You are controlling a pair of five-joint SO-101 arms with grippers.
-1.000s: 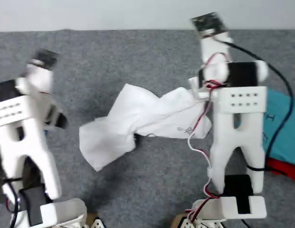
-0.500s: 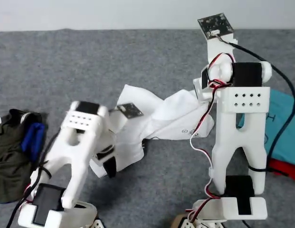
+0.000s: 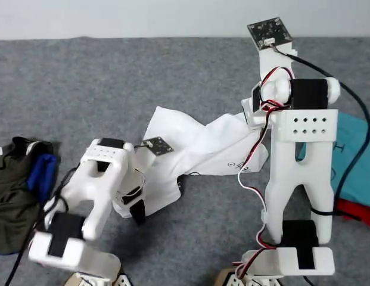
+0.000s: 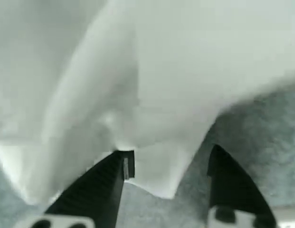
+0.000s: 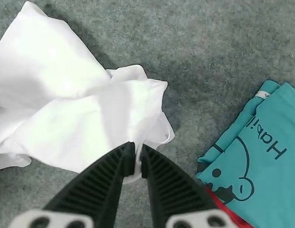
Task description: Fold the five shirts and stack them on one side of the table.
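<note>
Moved since a second ago: left arm, swung in from the left edge of the high view to the lower-left corner of the white shirt, uncovering a dark garment pile. Right arm unchanged.

Item 1. Left gripper, lower left of centre in the high view. Fingers spread, with a corner of the shirt's hem lying between them, not yet pinched. Judged purpose: a second hold, so the cloth can be drawn flat.

Item 2. Dark garment pile, left edge, with a blue piece on it. Unfolded, judged to be waiting its turn.

Item 3. Teal shirt, right edge, lying over a red garment. Judged the start of the stack.

Item 4. White shirt, centre of the grey table. Crumpled, twisted along its length, not folded.

Item 5. Right gripper, right of centre, toward the top. Fingers clenched on a bunched edge of the white shirt. Judged an anchor against the left arm's pull.
</note>
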